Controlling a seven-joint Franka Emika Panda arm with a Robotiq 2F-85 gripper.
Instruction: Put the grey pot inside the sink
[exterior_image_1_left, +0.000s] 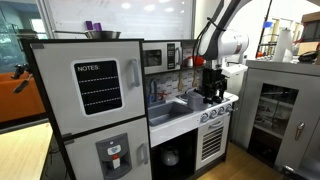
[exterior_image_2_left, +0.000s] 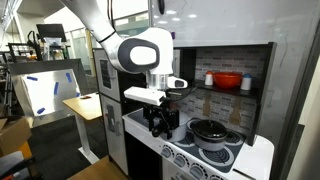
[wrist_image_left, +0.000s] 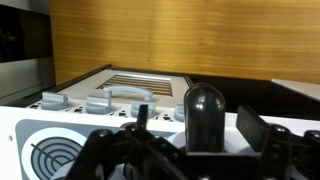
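Arm (exterior_image_2_left: 145, 52) bent down, gripper (exterior_image_2_left: 160, 122) pointing downward, fingers (wrist_image_left: 250, 126) spread apart.

We see bright, even light in both exterior views. Up close, the pincer (wrist_image_left: 195, 128) looks dark and blurred.

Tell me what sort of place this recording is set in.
Probably a lab or office holding a child's play kitchen, not a real one: toy fridge with a NOTES board, small sink and stove, with a wooden table beside it.
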